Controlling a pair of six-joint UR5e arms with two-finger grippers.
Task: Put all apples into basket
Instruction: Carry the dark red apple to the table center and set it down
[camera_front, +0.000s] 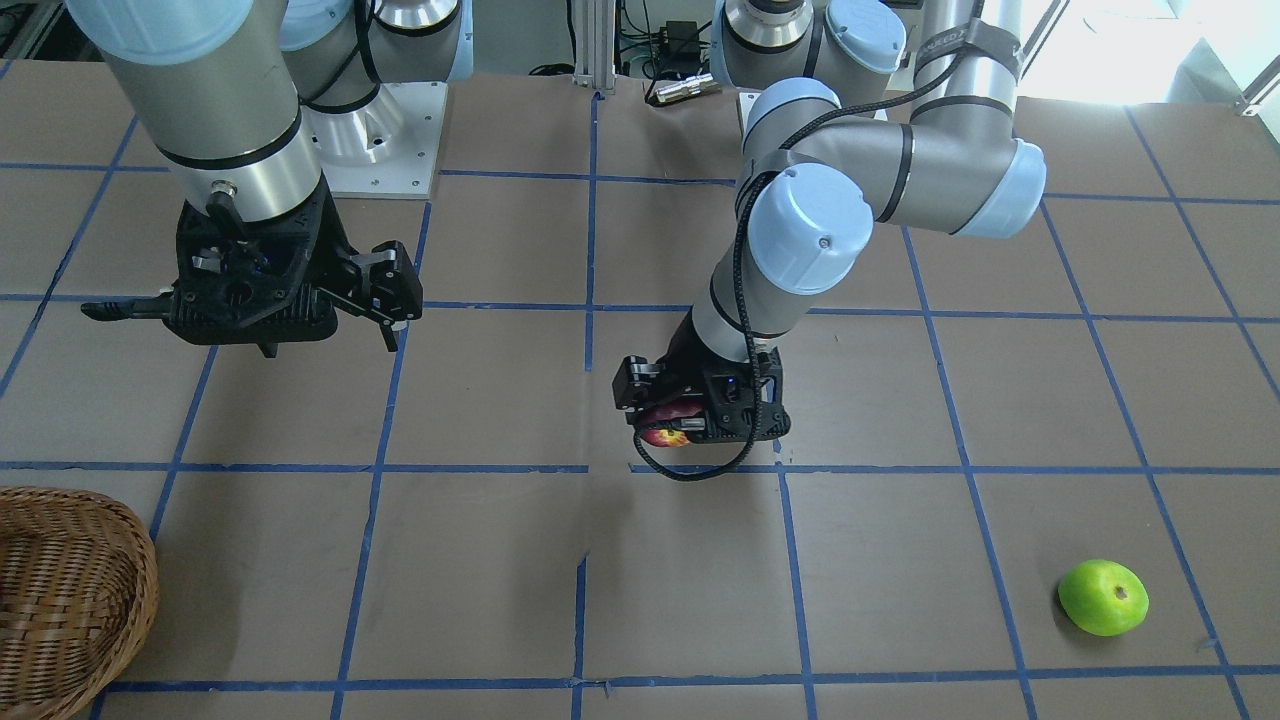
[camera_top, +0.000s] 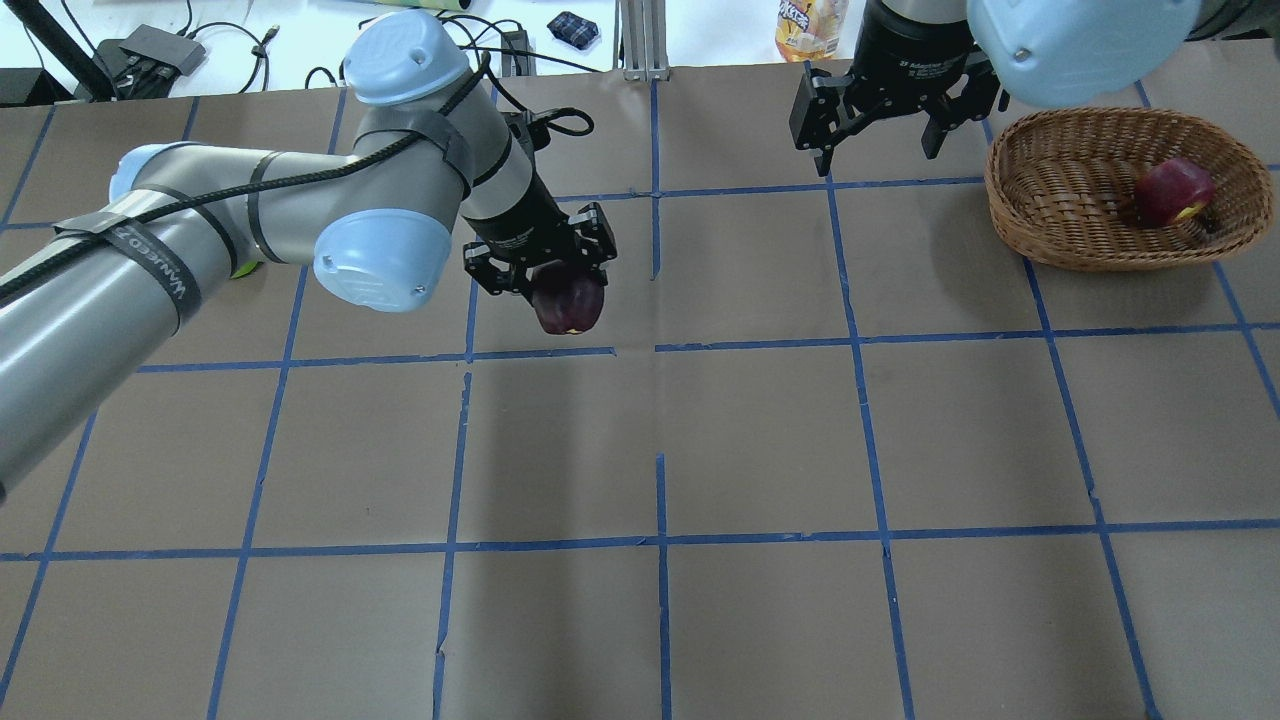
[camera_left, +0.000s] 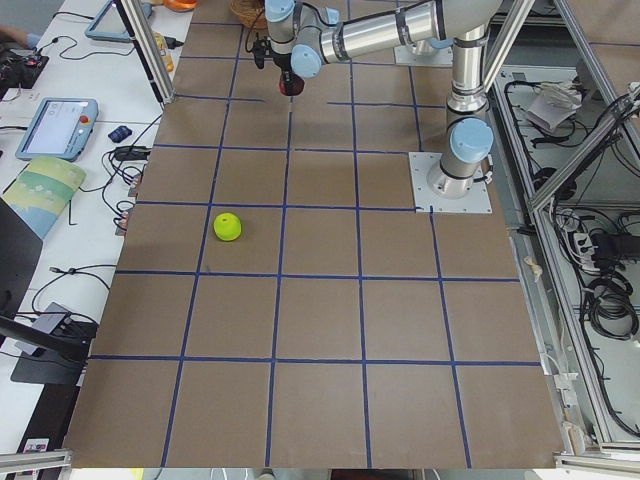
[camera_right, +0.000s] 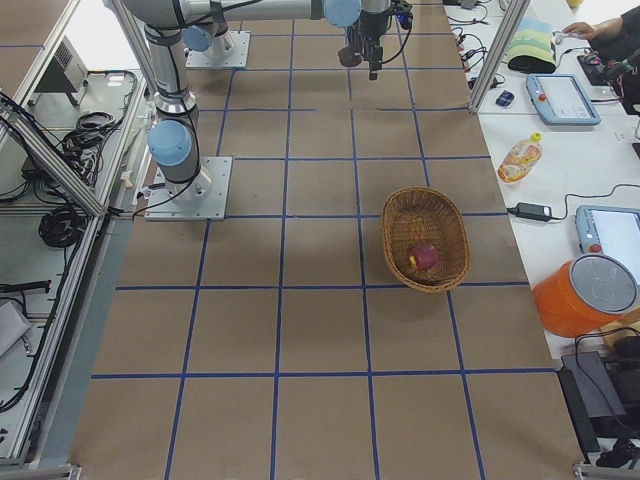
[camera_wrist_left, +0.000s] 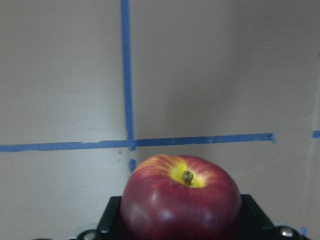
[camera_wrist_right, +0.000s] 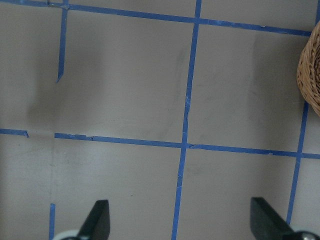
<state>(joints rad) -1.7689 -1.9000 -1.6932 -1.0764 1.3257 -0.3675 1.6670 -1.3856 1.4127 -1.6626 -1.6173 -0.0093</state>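
My left gripper (camera_top: 566, 285) is shut on a dark maroon apple (camera_top: 568, 304) with a yellow patch at its stem (camera_wrist_left: 181, 202) and holds it above the table's middle. It also shows in the front view (camera_front: 668, 434). A red apple (camera_top: 1172, 190) lies inside the wicker basket (camera_top: 1050, 235), seen also from the right side (camera_right: 424, 256). The green apple (camera_front: 1103, 597) lies on the table far on my left (camera_left: 227, 226). My right gripper (camera_top: 878, 140) is open and empty, hanging just left of the basket; its fingers (camera_wrist_right: 98, 220) frame bare table.
The basket's rim shows at the right wrist view's edge (camera_wrist_right: 310, 75) and in the front view's lower left corner (camera_front: 80, 590). A yellow drink bottle (camera_top: 810, 28) and cables lie beyond the far table edge. Blue tape lines grid the brown tabletop.
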